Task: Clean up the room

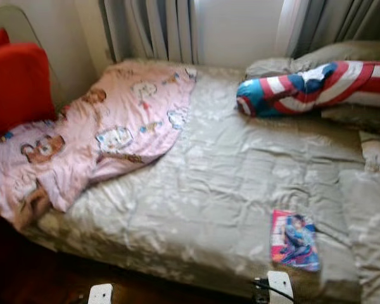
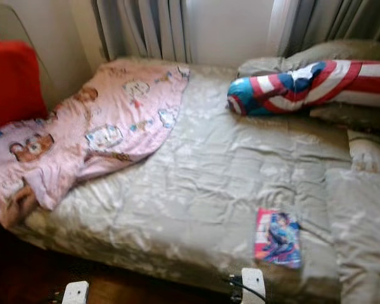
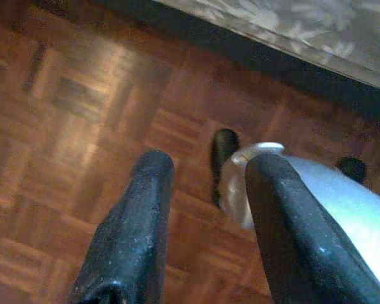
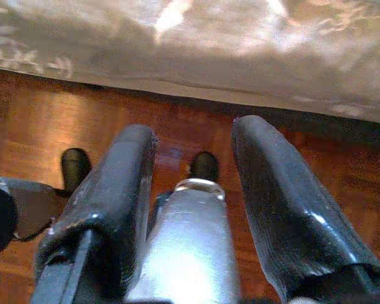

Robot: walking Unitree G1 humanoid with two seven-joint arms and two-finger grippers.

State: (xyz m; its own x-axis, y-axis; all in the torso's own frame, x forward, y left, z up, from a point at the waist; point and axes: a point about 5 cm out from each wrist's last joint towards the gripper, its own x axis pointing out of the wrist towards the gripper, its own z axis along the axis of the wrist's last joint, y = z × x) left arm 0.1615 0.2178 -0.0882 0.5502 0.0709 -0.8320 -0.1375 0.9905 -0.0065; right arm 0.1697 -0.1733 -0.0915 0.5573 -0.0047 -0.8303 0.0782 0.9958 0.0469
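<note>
A bed with a beige quilt [image 1: 209, 183] stands before me. On it lies a pink cartoon-print blanket [image 1: 107, 133], crumpled over the left side. A colourful comic book [image 1: 295, 240] rests near the quilt's front right edge. A red, white and blue bolster pillow [image 1: 310, 85] lies at the back right. My left gripper [image 3: 206, 171] hangs open above the parquet floor. My right gripper [image 4: 193, 142] hangs open over the floor too, close to the bed's edge.
A red cushion [image 1: 16, 85] leans at the far left. Grey pillows [image 1: 342, 57] sit behind the bolster, with curtains [image 1: 152, 28] along the back wall. Dark wooden floor [image 1: 31, 278] runs in front of the bed.
</note>
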